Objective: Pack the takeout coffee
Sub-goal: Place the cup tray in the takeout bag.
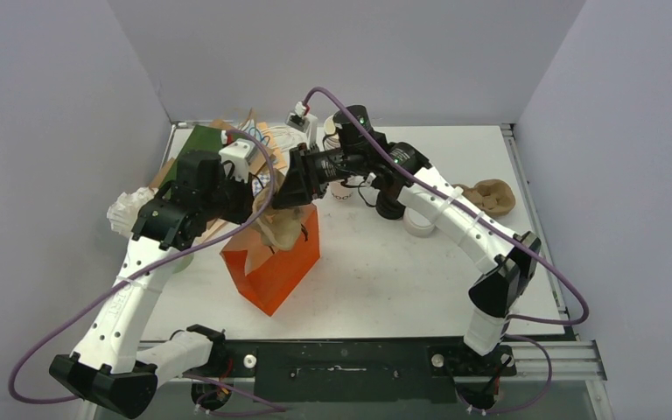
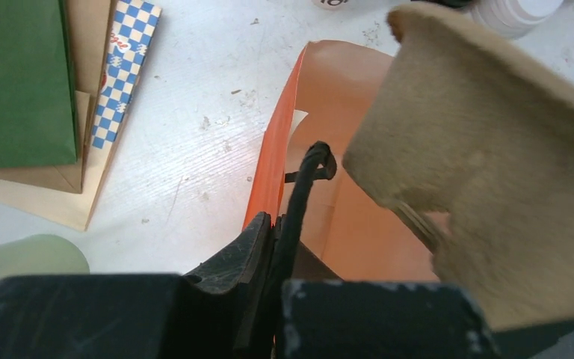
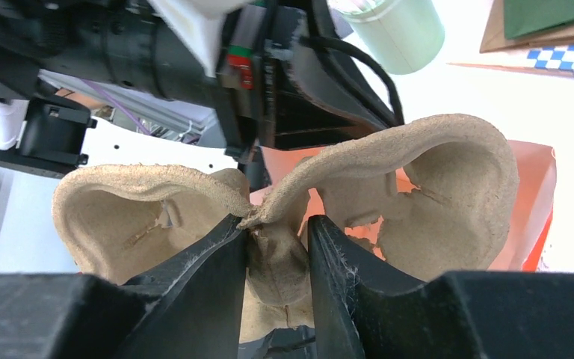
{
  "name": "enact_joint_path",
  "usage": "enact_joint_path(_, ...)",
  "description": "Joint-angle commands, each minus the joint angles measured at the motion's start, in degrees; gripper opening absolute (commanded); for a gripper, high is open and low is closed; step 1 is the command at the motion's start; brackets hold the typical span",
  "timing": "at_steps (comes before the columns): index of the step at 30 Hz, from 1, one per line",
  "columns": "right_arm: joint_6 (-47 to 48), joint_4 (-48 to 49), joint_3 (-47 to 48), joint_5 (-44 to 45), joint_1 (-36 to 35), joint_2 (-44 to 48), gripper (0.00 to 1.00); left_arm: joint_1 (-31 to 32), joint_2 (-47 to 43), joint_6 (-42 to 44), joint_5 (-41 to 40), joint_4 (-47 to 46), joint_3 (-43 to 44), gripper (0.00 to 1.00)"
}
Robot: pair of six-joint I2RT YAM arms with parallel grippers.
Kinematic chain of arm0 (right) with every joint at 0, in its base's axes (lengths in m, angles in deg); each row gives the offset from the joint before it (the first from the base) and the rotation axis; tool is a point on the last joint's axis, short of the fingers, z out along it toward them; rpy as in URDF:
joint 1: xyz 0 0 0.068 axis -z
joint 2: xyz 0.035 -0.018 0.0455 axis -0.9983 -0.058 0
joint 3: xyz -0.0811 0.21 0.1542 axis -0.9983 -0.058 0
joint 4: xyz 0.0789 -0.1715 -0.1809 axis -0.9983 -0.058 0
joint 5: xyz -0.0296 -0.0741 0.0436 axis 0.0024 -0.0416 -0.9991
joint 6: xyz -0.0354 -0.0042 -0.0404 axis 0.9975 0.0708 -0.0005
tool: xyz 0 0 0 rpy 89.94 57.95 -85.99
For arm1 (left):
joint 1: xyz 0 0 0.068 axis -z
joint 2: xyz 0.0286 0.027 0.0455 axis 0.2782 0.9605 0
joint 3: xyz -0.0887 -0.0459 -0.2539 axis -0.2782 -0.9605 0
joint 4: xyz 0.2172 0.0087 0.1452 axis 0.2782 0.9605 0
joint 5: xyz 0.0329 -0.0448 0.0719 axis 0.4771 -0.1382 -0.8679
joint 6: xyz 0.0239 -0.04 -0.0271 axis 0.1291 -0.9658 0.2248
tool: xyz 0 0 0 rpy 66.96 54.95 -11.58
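Note:
An orange paper bag (image 1: 271,271) stands open mid-table. My left gripper (image 2: 280,232) is shut on its back left rim together with the black cord handle (image 2: 308,176); from above, that gripper (image 1: 252,206) sits at the bag's top left. My right gripper (image 3: 276,232) is shut on the centre ridge of a brown pulp cup carrier (image 3: 448,172), which hangs over the bag's mouth (image 1: 280,229). The carrier's cup wells are empty. One pale green holder with straws in it stands left of the bag, mostly hidden under the left arm (image 1: 179,260).
A green bag (image 2: 15,75), brown paper bags and blue-checked paper (image 2: 123,67) lie at the back left. A second pulp carrier (image 1: 490,194) sits at the right. A white ring (image 1: 418,223) and a white cup (image 1: 341,188) lie behind the bag. Crumpled plastic (image 1: 127,210) lies far left.

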Motion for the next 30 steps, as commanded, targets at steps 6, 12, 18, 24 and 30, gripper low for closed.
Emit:
enact_joint_path(6,-2.66,6.02,-6.24,5.4,1.45,8.33,0.28,0.14,-1.17,-0.78,7.33,-5.18,1.03,0.0)
enact_joint_path(12,-7.2,14.19,-11.38,12.11,4.65,16.06,0.31,0.14,-0.94,-0.78,7.89,-5.79,0.13,0.0)
enact_joint_path(18,-6.48,17.56,-13.22,19.31,4.78,20.37,0.32,0.32,-0.57,-1.41,8.69,-6.43,-0.16,0.0)
enact_joint_path(24,1.05,21.17,-17.94,35.57,0.09,23.77,0.32,0.49,-0.78,-2.17,10.62,-7.41,-0.07,0.0)
enact_joint_path(30,11.41,26.59,-24.33,50.71,-8.2,24.43,0.3,0.51,-0.58,-3.07,11.01,-7.63,0.12,0.0)
